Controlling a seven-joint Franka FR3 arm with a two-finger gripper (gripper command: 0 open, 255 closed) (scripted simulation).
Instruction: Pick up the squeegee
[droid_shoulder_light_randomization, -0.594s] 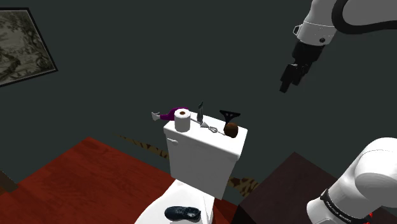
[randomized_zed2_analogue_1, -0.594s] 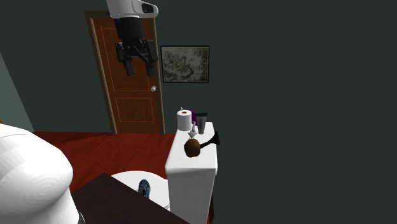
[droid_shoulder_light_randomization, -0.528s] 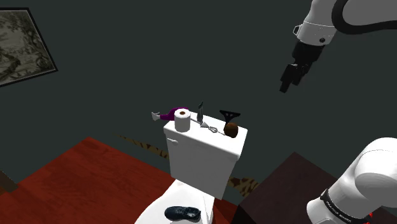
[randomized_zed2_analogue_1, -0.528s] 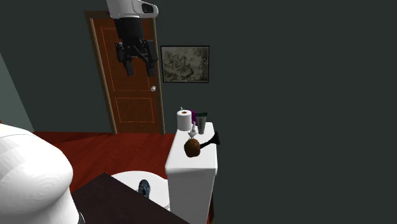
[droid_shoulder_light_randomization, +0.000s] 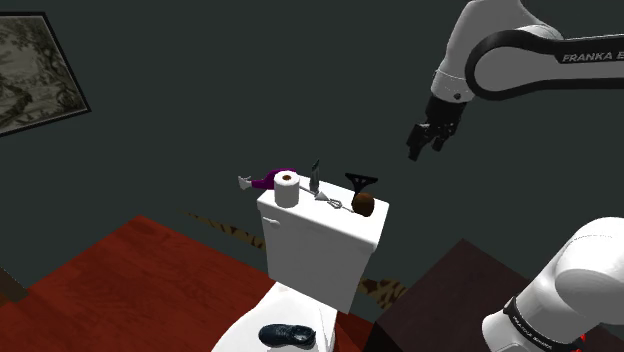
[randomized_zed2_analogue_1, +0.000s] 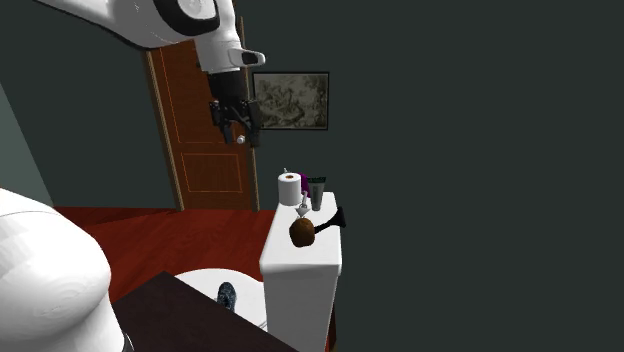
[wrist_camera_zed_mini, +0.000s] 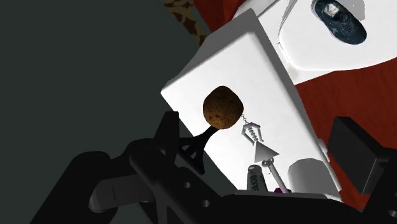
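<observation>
Hand (droid_shoulder_light_randomization: 424, 150) aloft, black fingers (wrist_camera_zed_mini: 356, 153) spread apart and clasping nothing; hangs well above the white toilet tank (droid_shoulder_light_randomization: 318, 245), off toward the shoulder view's right of it. From that view's left: framed picture (droid_shoulder_light_randomization: 35, 70) on the dark wall, red floor (droid_shoulder_light_randomization: 110, 270) below. Then, along the tank's lid: purple hair dryer (droid_shoulder_light_randomization: 262, 181) at the left end, white paper roll (droid_shoulder_light_randomization: 288, 189) just beside it, slim grey tube (droid_shoulder_light_randomization: 314, 178) upright next, metal corkscrew (droid_shoulder_light_randomization: 335, 204) lying flat, brown ball (droid_shoulder_light_randomization: 363, 205) near the right end. Squeegee (droid_shoulder_light_randomization: 362, 180), black and T-shaped, at that same right end, just behind the ball on the wall side, well apart from the hand. From the wrist camera, thin handle aimed at the ball, wide end at the lid's wall-side edge; looks close to one finger there, yet touches nothing of the hand. Dark shoe (droid_shoulder_light_randomization: 287, 334) on the white toilet seat cover (droid_shoulder_light_randomization: 245, 325) in front of the tank. Farther right, dark stand (droid_shoulder_light_randomization: 440, 290). Over in the second exterior view, brown panelled door (randomized_zed2_analogue_1: 195, 150) behind the hand, picture to its right.
</observation>
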